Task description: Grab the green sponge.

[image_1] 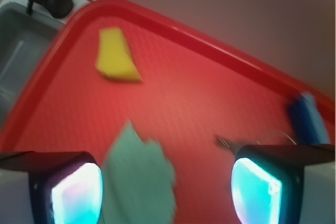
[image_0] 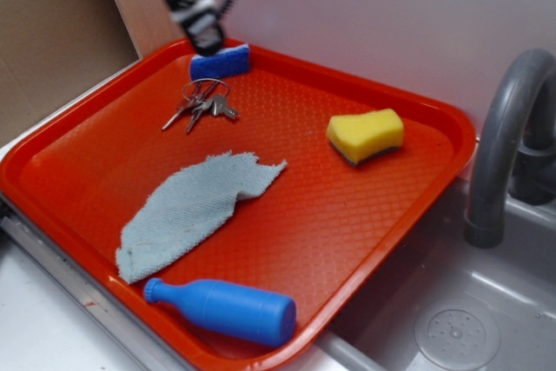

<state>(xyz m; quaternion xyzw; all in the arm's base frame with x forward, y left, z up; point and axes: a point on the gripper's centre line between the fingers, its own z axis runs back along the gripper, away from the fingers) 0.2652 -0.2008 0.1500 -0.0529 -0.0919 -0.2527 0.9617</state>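
From the exterior view, my gripper (image_0: 207, 39) hangs above the far corner of the red tray (image_0: 365, 215), just over the blue sponge (image_0: 220, 62), with the keys (image_0: 201, 103) a little nearer the camera; I cannot tell from here how wide my jaws stand. The green sponge (image_0: 366, 135), yellow foam with a dark layer underneath, lies well apart from my jaws, toward the tray's faucet side, and nothing rests on it. In the wrist view, which is blurred, my 2 fingertips (image_1: 73, 192) sit wide apart with nothing between them, so I am open and empty. The green sponge (image_1: 116, 56) shows ahead of my jaws and toward the left one, the grey cloth (image_1: 139, 177) lies just in front of my jaws, and the blue sponge (image_1: 307, 119) is off past the right one. I judge I am at the approach step: next I must travel across the tray, centre over the sponge, turn to span its narrow sides, then descend.
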